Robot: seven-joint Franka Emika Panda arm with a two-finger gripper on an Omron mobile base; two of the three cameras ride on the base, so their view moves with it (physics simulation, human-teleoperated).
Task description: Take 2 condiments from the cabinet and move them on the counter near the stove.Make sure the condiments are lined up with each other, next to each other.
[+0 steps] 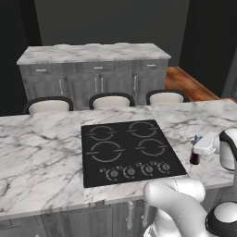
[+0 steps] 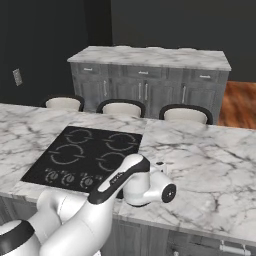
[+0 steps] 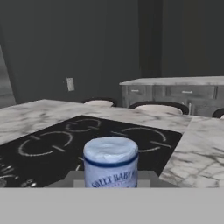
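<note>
Just right of the stove [image 1: 130,152], low over the worktop [image 1: 41,152], the jaws are clamped tight on a bottle [image 3: 111,162], kept upright, I'd guess so it sets down standing near the burners.

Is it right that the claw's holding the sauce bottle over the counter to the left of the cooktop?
Not quite: wrong side. In the left base view the claw holds the sauce bottle over the counter to the right of the cooktop, near its front corner. The rest stands: the claw is shut on the bottle.
</note>
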